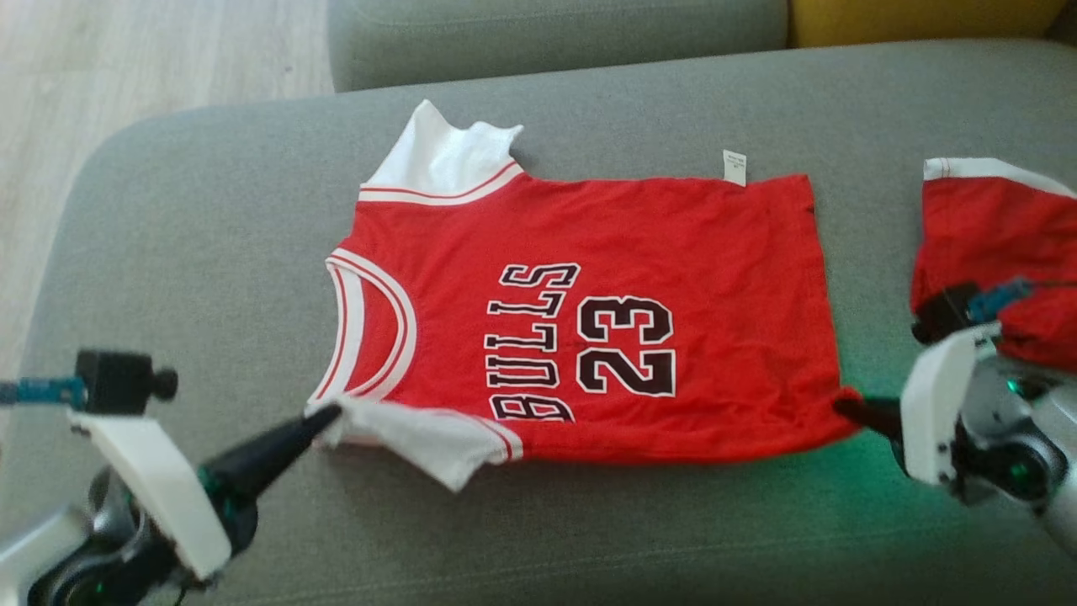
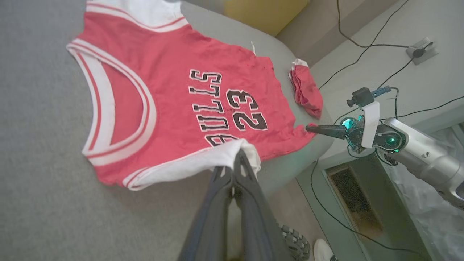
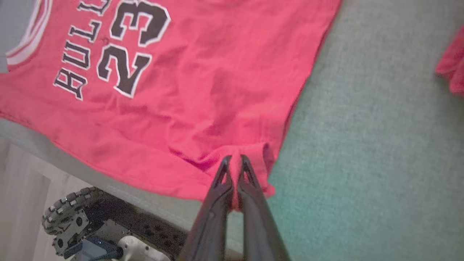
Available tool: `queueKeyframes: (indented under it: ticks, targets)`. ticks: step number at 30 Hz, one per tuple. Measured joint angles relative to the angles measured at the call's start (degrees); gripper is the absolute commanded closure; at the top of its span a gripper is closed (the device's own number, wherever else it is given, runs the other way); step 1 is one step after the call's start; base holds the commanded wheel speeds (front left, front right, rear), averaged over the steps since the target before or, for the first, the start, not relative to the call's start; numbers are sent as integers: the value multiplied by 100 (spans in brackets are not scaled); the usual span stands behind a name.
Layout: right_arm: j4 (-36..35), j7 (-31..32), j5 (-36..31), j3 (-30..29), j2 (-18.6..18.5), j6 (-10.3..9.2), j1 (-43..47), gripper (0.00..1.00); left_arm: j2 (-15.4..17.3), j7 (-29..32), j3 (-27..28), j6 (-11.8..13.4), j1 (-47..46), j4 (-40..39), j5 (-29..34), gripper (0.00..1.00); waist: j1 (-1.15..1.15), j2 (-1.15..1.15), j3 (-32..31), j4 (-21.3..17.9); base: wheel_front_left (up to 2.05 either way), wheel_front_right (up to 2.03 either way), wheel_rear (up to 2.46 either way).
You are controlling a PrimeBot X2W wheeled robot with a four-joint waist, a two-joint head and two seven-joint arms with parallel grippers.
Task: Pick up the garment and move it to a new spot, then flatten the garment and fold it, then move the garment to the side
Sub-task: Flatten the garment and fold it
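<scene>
Here, a red jersey [image 1: 589,320] of thin, slightly creased knit (black BULLS 23 lettering, white ribbed trim at neck and sleeves) lies spread flat on the grey, coarse-woven sofa cushion [image 1: 210,210], neck toward the robot's left. The left gripper [image 1: 328,414] has its long dark fingers [image 2: 214,210] pressed together on the white sleeve nearest the robot, the cloth bunched at their tips. The right gripper [image 1: 844,407] pinches the near hem corner, puckering it. A second red garment [image 1: 993,244] lies crumpled, apart to the right.
</scene>
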Motion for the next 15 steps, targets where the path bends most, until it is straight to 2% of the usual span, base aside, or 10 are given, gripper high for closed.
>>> queueKeyframes:
  ticks: [1,15]
  targets:
    - [86,-11,-62,-109,145,0,-123,100,-103,-92,32,0,-152,120,127,100,0,0,54,-30,0,0,0]
    - [867,-503,-532,-526,808,0,-694,100,-909,-234,59,0,-1048,1213,650,100,0,0,486,-206,0,0,0]
